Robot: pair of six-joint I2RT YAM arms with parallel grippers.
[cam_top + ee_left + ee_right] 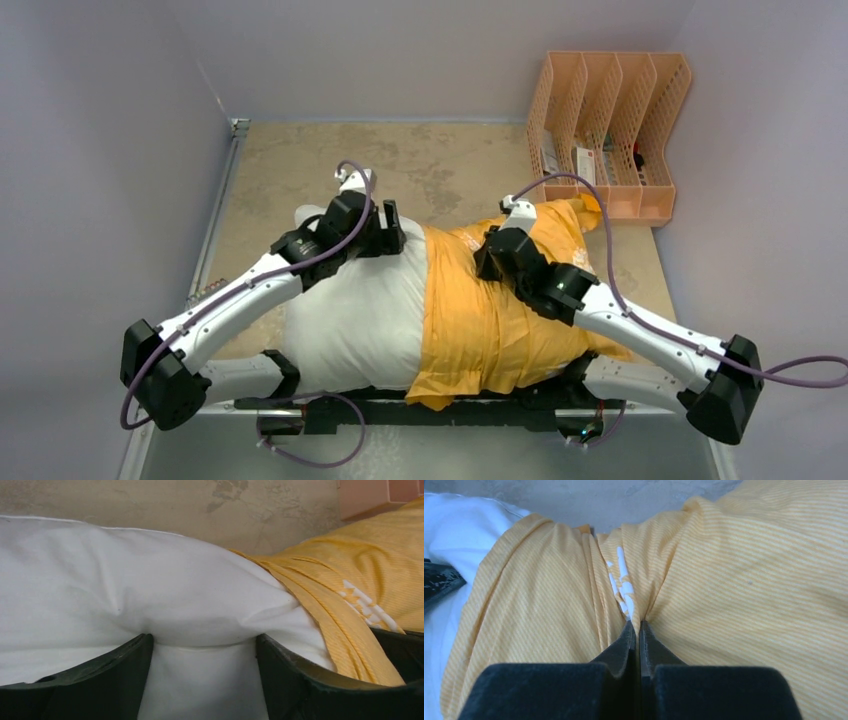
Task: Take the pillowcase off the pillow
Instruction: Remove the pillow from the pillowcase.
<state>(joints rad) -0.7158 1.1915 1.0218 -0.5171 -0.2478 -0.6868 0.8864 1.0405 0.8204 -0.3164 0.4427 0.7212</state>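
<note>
The white pillow (350, 315) lies across the near part of the table, its right half still inside the orange-yellow pillowcase (500, 330). My left gripper (393, 238) sits on the pillow's far edge beside the case's opening. In the left wrist view it (204, 641) is open, fingers (125, 680) pressed into the bulging white pillow (150, 595), with the pillowcase hem (325, 615) just to the right. My right gripper (487, 255) rests on the case. In the right wrist view it (637, 626) is shut on a pinched fold of pillowcase (734, 595) beside the white lettering (624, 585).
A peach desk organiser (610, 120) with several slots stands at the back right, close to the pillowcase's far corner. Grey walls enclose the mottled table (300, 160) on the left, back and right. Both arms reach over the pillow from the near edge.
</note>
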